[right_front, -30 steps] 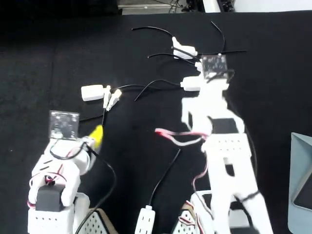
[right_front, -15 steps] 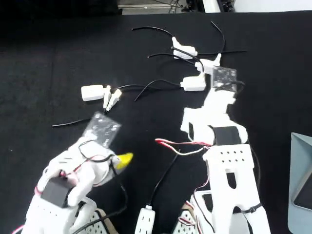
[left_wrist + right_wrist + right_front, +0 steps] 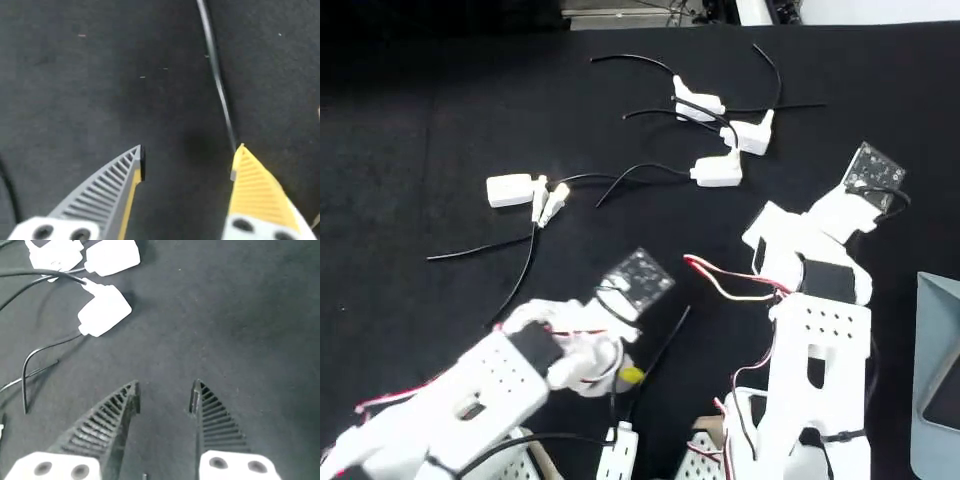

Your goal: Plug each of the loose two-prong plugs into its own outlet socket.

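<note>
Right end effector (image 3: pixel 165 390), jaws apart, near white black-corded plug (image 3: pixel 104 310).

The outlet strip (image 3: pixel 618 452) is cut off by the high view's lower edge, the grey object (image 3: pixel 932 370) by its right edge. Prongs on the plugs (image 3: pixel 718 172) cannot be discerned.

The high camera is looking steeply down over the black bench (image 3: pixel 440 100) from the arms' side. The left wrist camera is sitting close above the cloth, looking past the left gripper (image 3: pixel 189 150) at a black cable (image 3: pixel 216 80). The right wrist camera is riding higher, facing past the right gripper (image 3: pixel 165 385) toward white plugs (image 3: pixel 105 310). The high view is sharing those white plugs (image 3: pixel 717 172).
</note>
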Action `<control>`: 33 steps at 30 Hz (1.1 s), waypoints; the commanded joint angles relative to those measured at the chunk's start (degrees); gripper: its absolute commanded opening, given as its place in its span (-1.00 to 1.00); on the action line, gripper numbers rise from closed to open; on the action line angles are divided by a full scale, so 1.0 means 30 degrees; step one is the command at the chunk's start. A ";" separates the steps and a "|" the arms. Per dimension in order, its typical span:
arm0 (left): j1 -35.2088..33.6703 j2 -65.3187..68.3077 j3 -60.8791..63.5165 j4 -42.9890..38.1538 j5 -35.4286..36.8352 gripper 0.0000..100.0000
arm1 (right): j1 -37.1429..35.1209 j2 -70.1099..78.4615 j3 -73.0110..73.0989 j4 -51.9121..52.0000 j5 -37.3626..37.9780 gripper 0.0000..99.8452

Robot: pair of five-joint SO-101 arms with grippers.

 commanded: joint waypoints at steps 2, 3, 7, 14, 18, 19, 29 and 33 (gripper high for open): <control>0.1333 0.4601 -0.1333 -0.3018 0.0791 -0.43 | 0.0381 -0.0484 0.0220 -0.0352 -0.0147 -0.67; 0.1333 0.5568 -0.1568 -0.3370 0.0791 -0.43 | 0.0381 -0.0484 0.0220 -0.0352 -0.0147 -0.67; 0.1509 0.9289 -0.3209 -0.3868 0.0791 -0.47 | 0.0381 -0.0484 0.0220 -0.0322 -0.0117 -0.67; 0.2418 1.3480 -0.6198 -0.3692 0.0762 -0.84 | 0.0381 -0.0484 0.0249 -0.0293 -0.0088 -0.67; 0.2212 1.3480 -0.6608 -0.3253 0.0733 -0.94 | 0.0381 -0.0484 0.0249 -0.0234 -0.0088 -0.67; 0.1949 1.3187 -0.6755 -0.2813 0.0733 -0.95 | 0.0381 -0.0513 0.0366 -0.0264 -0.0088 -0.67; -0.3941 0.6828 -0.7136 -0.1026 0.0791 -0.94 | 0.0264 -0.0601 0.0689 -0.0322 -0.0059 -0.67; -0.7077 0.5099 -0.6901 -0.1026 0.1436 -0.94 | 0.0234 -0.0601 0.0689 -0.0322 -0.0059 -0.67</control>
